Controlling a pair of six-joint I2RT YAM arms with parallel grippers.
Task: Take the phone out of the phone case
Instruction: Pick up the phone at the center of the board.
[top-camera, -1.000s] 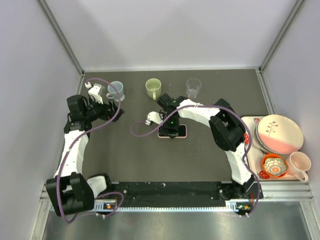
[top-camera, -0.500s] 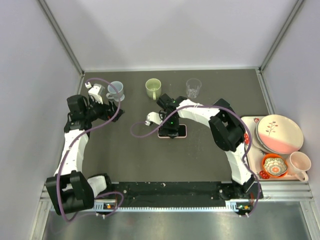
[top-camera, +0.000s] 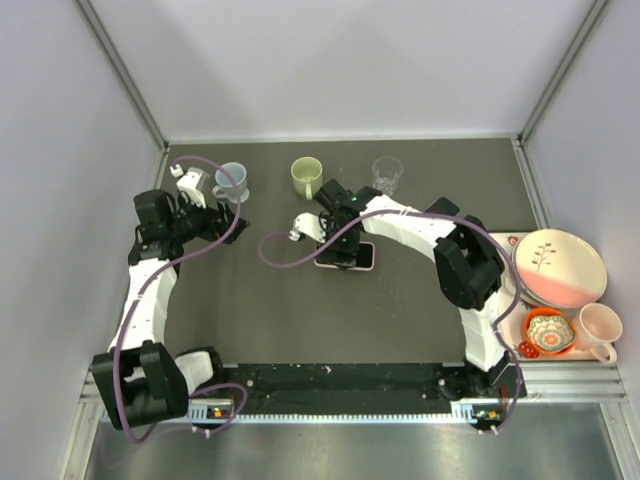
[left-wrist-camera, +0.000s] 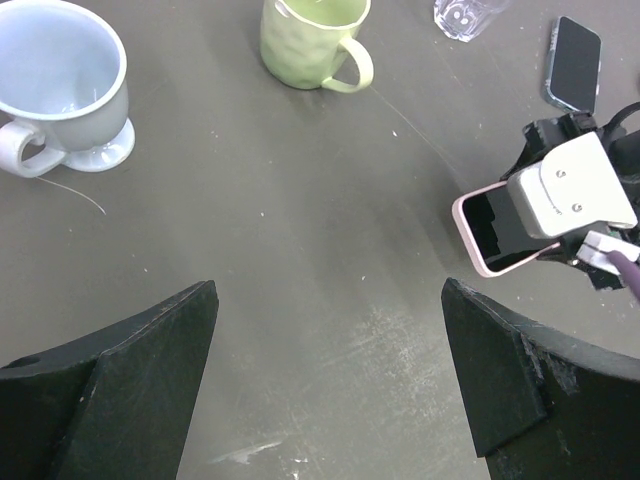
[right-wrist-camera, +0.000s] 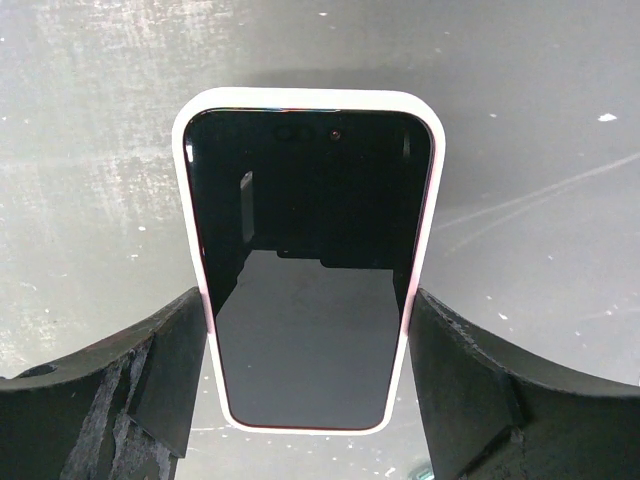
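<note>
Left gripper (left-wrist-camera: 330, 385): jaws spread fully, holding nothing, hovering over bare worktop (top-camera: 270, 310) near the grey-blue mug (top-camera: 231, 181); well apart from the phone.
Phone (right-wrist-camera: 310, 255): held screen up, seated in its pink phone case (right-wrist-camera: 425, 215), just above mid-worktop, just in front of the green mug (top-camera: 306, 176).
Right gripper (right-wrist-camera: 310, 370): jaws partly open, straddling the cased phone's long edges; contact looks close on both sides, and they clamp it.
Step in hand: lifting the cased phone; separation not begun.
Next move: judged to need a firm hold on the case, then the left arm to pry the phone free.
Change: right arm has risen slightly, and the phone with it.
</note>
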